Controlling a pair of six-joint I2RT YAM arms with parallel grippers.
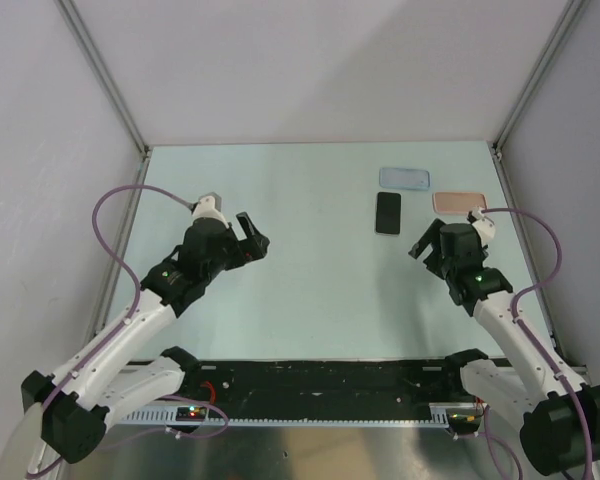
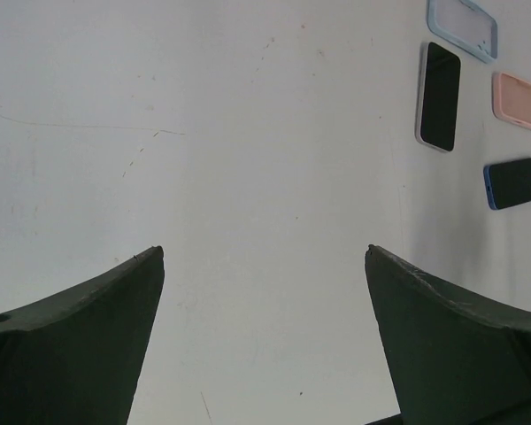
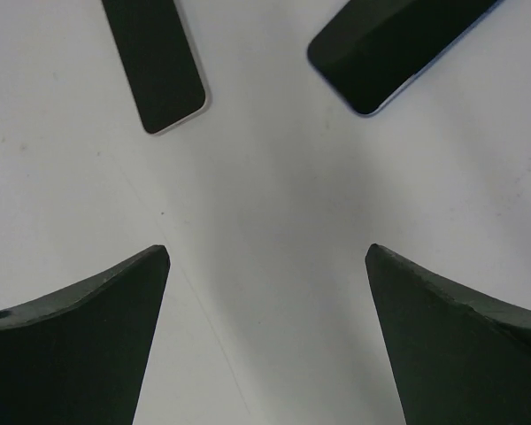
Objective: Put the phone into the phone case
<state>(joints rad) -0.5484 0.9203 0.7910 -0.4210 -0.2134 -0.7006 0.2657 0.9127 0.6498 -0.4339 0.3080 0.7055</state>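
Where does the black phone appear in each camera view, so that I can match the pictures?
Top external: the phone lies right of centre, toward the far edge.
Left wrist: the phone, upper right.
Right wrist: the phone, top left, cut by the frame.
Landmark: the phone case by its far end, in top and left wrist views only.

Site: robot lab test cell | enclosure: plain white panels (image 1: 310,70), aluminium corner posts (image 1: 102,75) | bench: pale table (image 1: 300,290), black mounting rail (image 1: 330,380), two white arms (image 1: 120,340), purple cables (image 1: 96,215)
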